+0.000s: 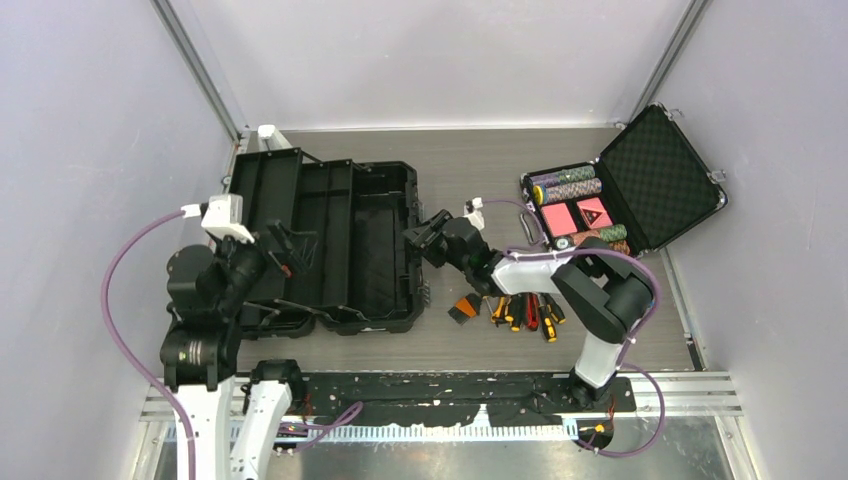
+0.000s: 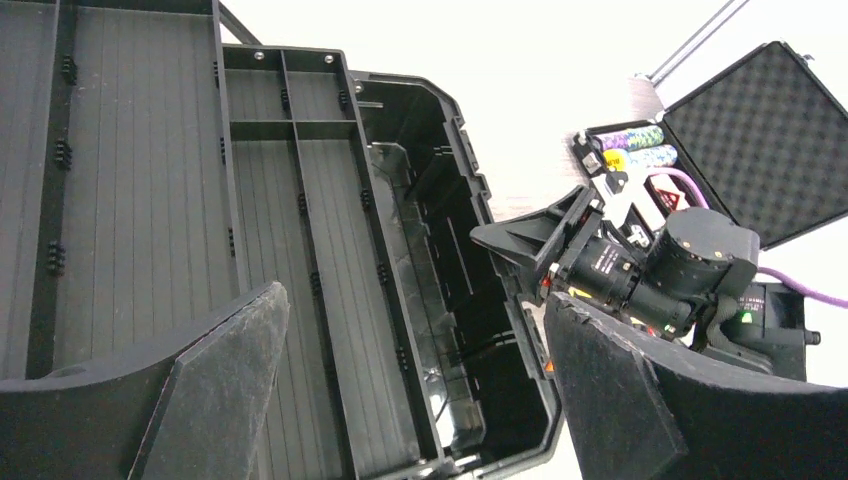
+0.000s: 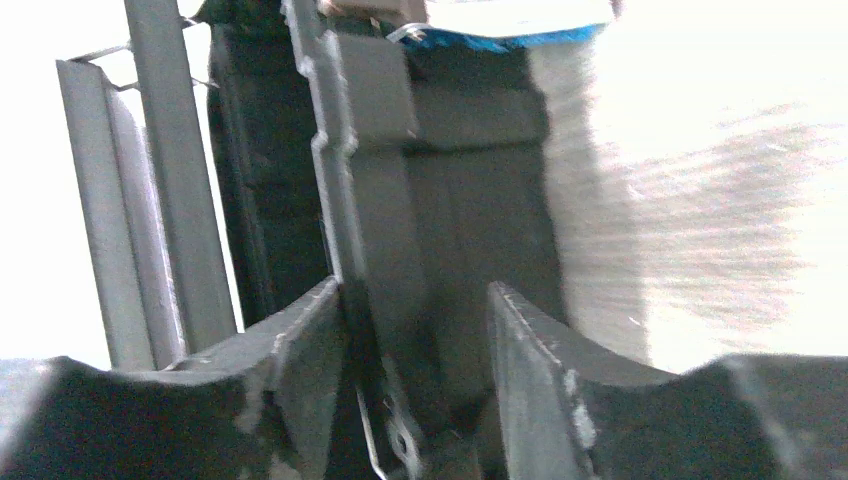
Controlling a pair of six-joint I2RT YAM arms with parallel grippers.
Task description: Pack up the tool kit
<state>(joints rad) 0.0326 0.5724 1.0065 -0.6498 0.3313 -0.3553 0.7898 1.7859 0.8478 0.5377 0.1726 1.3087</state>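
The toolbox (image 1: 380,240) is a big black plastic one, sitting wide open on the left-centre of the table. Its ribbed (image 1: 265,190), divided trays are folded out to the left. The deep base on the right has nothing in it. The tools lie in a loose bunch just off its near right corner: yellow/orange-black screwdrivers (image 1: 500,310) with red pliers (image 1: 532,312) mixed in, handles side by side.
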